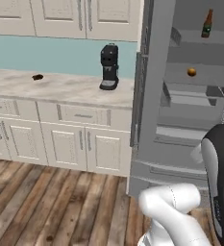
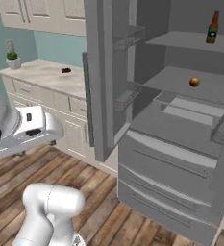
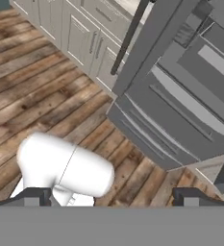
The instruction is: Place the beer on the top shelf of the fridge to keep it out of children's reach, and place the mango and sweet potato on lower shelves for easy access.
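Beer (image 2: 212, 28) shows dark green label, its writing unreadable, on top shelf (image 2: 180, 41).

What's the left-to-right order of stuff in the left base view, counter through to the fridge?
Small dark lump on the counter, the sweet potato → black coffee machine → open fridge door → mango on a lower shelf → beer on the top shelf.
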Robot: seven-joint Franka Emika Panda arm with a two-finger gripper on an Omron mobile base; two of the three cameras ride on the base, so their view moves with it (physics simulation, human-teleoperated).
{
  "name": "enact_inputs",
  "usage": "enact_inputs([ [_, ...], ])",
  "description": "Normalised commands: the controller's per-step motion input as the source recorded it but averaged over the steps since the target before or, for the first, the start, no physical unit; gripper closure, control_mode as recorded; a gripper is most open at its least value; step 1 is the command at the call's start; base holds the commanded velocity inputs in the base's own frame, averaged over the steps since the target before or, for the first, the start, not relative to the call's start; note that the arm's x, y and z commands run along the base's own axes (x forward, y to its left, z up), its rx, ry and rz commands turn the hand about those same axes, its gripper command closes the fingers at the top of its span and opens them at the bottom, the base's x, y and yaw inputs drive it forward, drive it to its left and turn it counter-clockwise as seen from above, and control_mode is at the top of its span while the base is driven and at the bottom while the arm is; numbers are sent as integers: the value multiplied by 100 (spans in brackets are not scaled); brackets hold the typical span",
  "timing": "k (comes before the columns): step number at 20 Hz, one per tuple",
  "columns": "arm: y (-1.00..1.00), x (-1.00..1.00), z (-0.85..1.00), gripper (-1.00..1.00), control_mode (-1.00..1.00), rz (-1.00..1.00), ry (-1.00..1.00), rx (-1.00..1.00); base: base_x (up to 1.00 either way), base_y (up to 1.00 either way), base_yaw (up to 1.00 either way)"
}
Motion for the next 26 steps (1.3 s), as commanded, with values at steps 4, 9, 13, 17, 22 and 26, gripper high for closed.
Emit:
enact_inputs([
  [4, 0, 0, 0, -100, 100, 0, 0, 0, 8, 85, 28],
  [9, 0, 0, 0, -100, 100, 0, 0, 0, 49, 93, 15],
  [13, 0, 0, 0, -100, 100, 0, 0, 0, 83, 98, 4],
  [17, 0, 0, 0, -100, 100, 0, 0, 0, 87, 82, -2],
  [22, 0, 0, 0, -100, 100, 0, 0, 0, 95, 63, -14],
  [26, 0, 0, 0, -100, 100, 0, 0, 0, 100, 60, -17],
])
